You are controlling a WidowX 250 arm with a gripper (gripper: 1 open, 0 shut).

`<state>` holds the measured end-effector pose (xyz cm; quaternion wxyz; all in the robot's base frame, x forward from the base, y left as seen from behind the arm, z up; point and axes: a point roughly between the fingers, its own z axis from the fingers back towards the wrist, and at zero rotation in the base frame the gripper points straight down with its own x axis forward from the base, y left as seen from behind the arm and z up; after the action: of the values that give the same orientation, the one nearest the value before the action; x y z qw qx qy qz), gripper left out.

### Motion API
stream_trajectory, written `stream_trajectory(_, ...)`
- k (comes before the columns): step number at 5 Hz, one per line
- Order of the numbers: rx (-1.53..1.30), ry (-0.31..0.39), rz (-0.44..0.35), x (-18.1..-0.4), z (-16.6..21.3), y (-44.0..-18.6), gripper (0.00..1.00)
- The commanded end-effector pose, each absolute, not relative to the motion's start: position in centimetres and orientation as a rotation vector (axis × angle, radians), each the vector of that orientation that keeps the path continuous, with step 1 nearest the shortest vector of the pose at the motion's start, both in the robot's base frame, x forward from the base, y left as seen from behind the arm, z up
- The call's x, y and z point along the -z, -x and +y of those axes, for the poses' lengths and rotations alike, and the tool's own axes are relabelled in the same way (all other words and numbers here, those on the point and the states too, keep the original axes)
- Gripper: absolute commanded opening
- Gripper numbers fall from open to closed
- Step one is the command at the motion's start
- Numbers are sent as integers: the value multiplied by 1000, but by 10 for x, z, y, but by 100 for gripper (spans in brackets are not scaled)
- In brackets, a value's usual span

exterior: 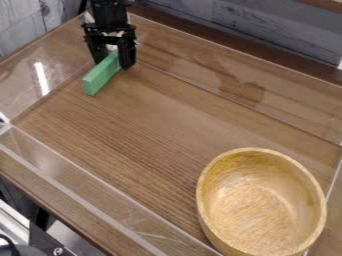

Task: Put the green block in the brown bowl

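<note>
Hanging at the far left of the worktop (160, 120), the black gripper (111, 56) points almost straight down, and its jaws stand wide with nothing held between them. The green block (100, 73) lies flat on the wood right under them. Its far end sits between the two fingers, and its near end sticks out toward the front edge. I cannot tell if a finger is touching the block or just beside it. The jaws look set this way so that one finger goes on each long side of the block, because the block is thin across and long the other way, so a squeeze across the thin part should hold it well. The brown bowl (262, 207) sits well apart from the block, at the near right corner, and it is empty inside. It is big and round with a thick rim, so a small block should drop in with room to spare. A clear wall (27, 75) runs around the worktop, and it looks made to keep things from sliding off. My guess is that the job is only at the start, since the block is not yet picked up. The next move calls for the jaws to shut on the block, then lift it and carry it across to the bowl. If the squeeze is near the end, the block could tip.
</note>
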<state>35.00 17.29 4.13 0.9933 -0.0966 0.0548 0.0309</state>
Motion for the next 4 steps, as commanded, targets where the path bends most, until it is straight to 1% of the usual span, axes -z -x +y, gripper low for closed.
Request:
stream_trajectory(1,-58,173,66,-64,172,-358,100)
stream_trajectory(4,-72,195,100,-69,164,-354,100)
